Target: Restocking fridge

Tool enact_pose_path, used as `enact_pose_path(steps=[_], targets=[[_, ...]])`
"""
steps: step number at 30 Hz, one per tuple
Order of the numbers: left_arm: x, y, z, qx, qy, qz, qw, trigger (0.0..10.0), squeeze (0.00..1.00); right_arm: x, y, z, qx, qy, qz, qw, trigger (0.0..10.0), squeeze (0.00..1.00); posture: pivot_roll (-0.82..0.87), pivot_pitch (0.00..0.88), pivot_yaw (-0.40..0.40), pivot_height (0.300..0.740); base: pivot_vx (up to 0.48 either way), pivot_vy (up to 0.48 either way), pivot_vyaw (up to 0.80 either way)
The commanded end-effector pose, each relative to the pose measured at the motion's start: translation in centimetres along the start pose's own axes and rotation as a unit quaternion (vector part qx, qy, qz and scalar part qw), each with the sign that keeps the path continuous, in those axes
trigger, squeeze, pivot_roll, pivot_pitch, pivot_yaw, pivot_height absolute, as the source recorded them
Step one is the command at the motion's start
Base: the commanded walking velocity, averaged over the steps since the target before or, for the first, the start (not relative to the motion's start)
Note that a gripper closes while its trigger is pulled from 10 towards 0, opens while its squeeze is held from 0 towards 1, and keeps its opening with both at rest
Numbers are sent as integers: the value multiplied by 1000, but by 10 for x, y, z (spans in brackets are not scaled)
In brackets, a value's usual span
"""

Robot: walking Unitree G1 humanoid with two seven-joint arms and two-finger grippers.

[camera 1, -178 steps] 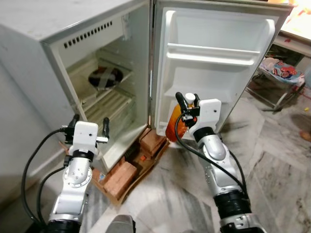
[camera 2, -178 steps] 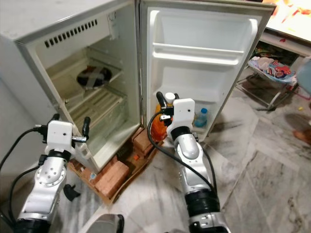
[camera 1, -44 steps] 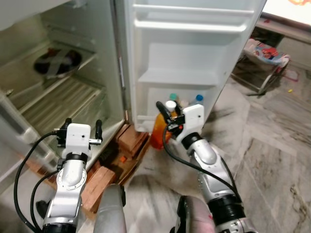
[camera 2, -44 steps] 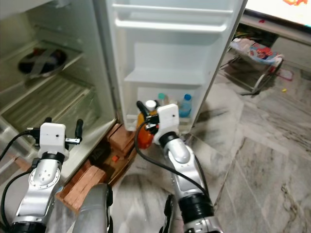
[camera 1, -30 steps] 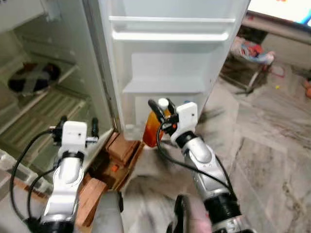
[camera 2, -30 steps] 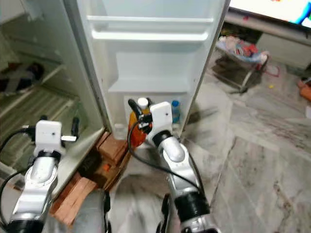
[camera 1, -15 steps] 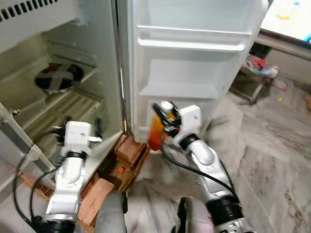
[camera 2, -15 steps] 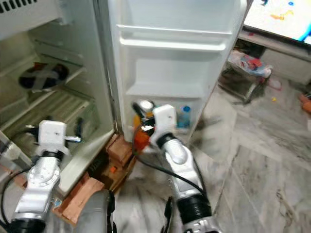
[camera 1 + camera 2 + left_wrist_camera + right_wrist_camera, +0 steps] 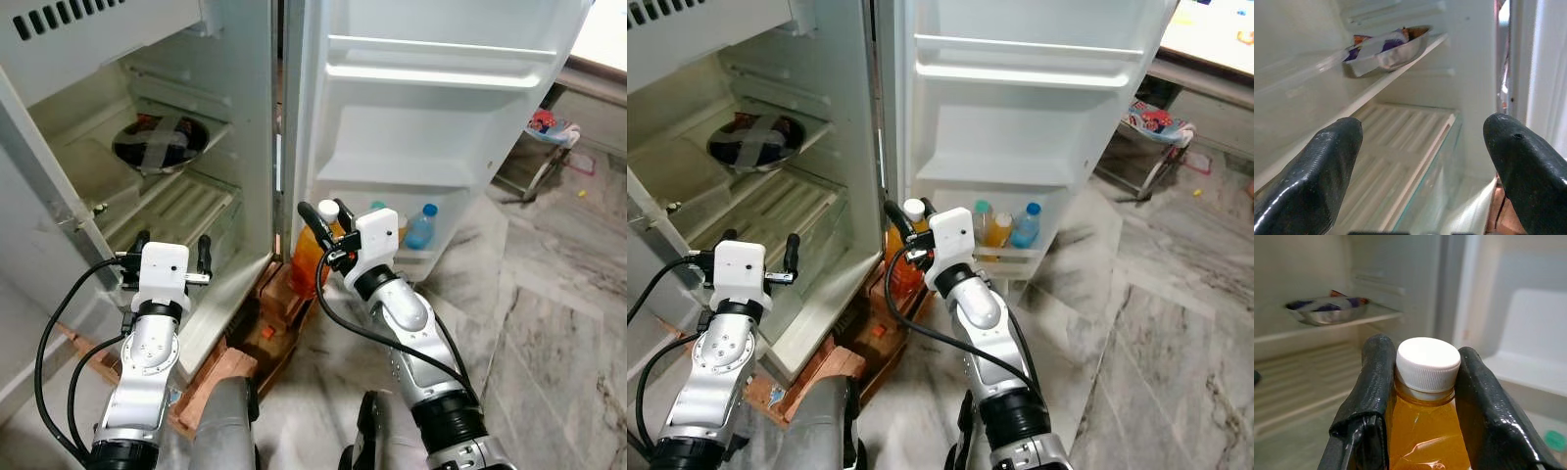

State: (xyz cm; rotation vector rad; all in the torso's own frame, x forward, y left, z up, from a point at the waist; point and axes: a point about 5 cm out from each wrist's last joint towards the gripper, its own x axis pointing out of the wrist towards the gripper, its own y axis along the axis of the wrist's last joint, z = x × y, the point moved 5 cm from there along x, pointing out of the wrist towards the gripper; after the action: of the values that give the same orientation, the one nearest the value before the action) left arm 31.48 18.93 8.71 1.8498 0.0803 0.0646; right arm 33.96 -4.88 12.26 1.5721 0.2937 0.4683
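My right gripper point(image 9: 1422, 382) is clamped on the neck of an orange juice bottle point(image 9: 1426, 440); its two black fingers point(image 9: 1369, 396) press either side of the bottle just under the white cap point(image 9: 1428, 363). From the head camera I see that bottle point(image 9: 307, 257) held upright in the air, low in front of the fridge point(image 9: 118, 59), at the gap between the cabinet's hinge side and the open door point(image 9: 441, 108).

Just beyond the bottle, the door's bottom shelf point(image 9: 1014, 257) carries three small bottles in a row: a green-capped one point(image 9: 982, 221), an amber one point(image 9: 999, 230) and a blue one point(image 9: 1025, 226). The door racks above that shelf are bare white plastic.

My left gripper point(image 9: 171, 257) hangs in front of the fridge's lower compartment with its fingers point(image 9: 1327, 171) spread wide and nothing between them. Through its wrist camera I look past the fingers to a glass shelf edge and ribbed tray point(image 9: 1400, 142) inside the cabinet.

Higher in the fridge, a metal bowl point(image 9: 160, 143) sits on the upper shelf, criss-crossed with grey strips.

Under the fridge, reddish bricks point(image 9: 220, 377) prop it up off the grey marble floor point(image 9: 549, 323). Well off to the door's far side, a low rack with colourful items point(image 9: 1156, 122) stands on the floor.
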Motion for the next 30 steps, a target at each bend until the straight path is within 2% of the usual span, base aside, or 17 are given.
enact_pose_path(steps=[1, 7, 30], targets=[[0, 4, 5, 2, -13, 11, 1000, 10000, 0, 1, 7, 8, -9, -13, 14, 1000, 10000, 0, 108, 15, -51, 632, 0, 0, 0], [-2, 6, 8, 1, -23, 18, 1000, 10000, 0, 1, 7, 10, -10, -17, 13, 1000, 10000, 0, 108, 18, -51, 632, 118, 0, 0], [-6, 7, 11, 4, -32, 17, 999, 10000, 0, 0, 4, 14, -25, -40, 8, 999, 10000, 0, 111, 34, -49, 632, 456, 0, 0]])
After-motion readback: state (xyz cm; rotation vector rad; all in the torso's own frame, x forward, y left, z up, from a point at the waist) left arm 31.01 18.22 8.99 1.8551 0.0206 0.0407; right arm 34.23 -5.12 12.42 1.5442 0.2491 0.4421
